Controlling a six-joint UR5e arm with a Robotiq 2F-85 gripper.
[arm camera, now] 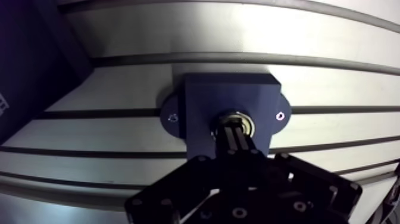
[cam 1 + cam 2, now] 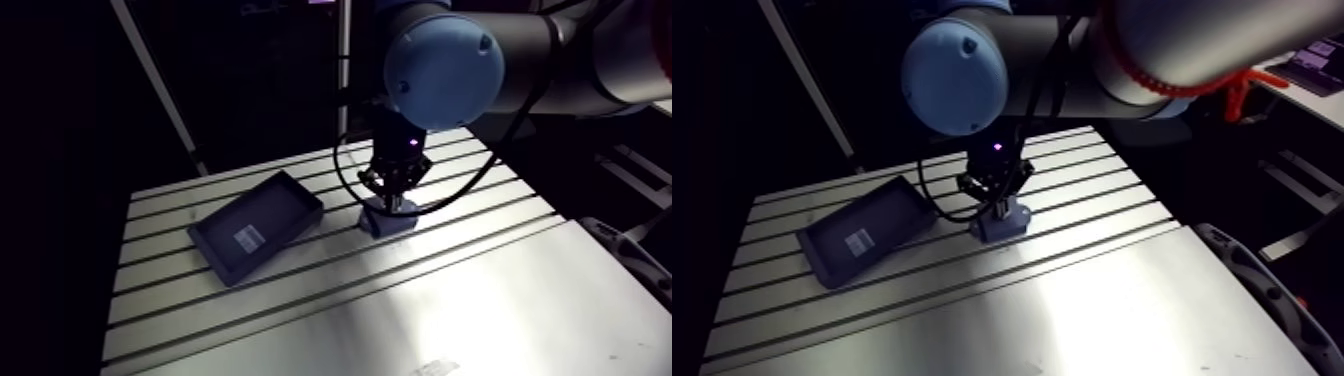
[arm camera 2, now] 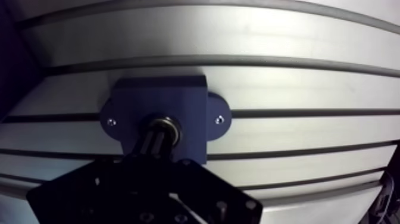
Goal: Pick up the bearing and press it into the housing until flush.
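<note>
Looking down past the wrist, you find the fingers [image 1: 233,140] clenched together, holding nothing, their tips directly over the bearing [image 1: 247,122], which sits in the blue housing [image 1: 202,98] on the table [image 1: 333,77], so you press straight down.

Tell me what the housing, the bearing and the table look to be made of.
The housing is probably plastic, perhaps printed: dark blue, matte, no glint. The bearing is likely steel: its ring shines bright and metallic. The table looks like aluminium: pale silver, satin sheen, long straight slots.
</note>
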